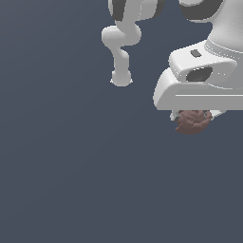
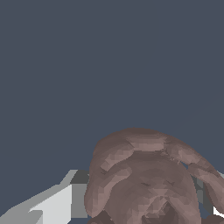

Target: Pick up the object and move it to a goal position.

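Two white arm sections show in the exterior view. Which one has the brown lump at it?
The large white gripper on the exterior view's right: the reddish-brown lumpy object sits directly beneath it. The slimmer white arm section near top centre carries nothing.

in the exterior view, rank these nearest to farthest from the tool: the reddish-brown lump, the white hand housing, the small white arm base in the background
1. Reddish-brown lump: right at the tool, poking out beneath it.
2. White hand housing: directly above the lump, toward the exterior view's right.
3. Small white arm base: well off toward the exterior view's left, higher in the picture.
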`<state>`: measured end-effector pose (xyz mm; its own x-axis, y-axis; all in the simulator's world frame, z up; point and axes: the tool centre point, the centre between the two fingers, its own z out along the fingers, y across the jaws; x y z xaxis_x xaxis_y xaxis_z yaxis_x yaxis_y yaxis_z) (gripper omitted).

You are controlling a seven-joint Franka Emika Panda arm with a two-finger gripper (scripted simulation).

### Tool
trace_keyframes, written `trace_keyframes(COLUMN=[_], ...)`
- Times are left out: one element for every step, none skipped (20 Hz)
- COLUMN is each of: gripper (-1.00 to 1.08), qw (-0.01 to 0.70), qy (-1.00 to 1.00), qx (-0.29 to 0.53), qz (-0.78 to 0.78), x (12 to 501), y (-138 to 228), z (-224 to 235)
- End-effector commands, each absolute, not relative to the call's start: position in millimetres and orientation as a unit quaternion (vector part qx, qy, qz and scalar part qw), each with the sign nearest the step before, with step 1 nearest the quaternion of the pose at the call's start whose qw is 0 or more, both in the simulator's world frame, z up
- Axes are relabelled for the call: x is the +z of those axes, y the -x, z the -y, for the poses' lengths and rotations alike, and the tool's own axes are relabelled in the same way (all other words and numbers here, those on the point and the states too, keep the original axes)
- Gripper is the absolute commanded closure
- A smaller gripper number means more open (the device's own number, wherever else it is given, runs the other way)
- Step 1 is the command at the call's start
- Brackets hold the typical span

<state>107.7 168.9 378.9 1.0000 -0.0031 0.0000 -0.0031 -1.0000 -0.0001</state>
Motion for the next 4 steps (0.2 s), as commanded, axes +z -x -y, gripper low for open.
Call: trace_keyframes(gripper=[1.08,1.08,1.08,1.08], qw=[0.000,0.000,0.000,0.000], qy=[1.000,1.000,1.000,1.000], qx=[0.000,0.000,0.000,0.000], qz=[-0.002,-0.002,-0.002,-0.002], x=[380.6,380.9,381.1,381.2], y=[-108.2,-108.3,-108.4,-108.4], z=[-169.9,-170.1,-170.2,-170.3])
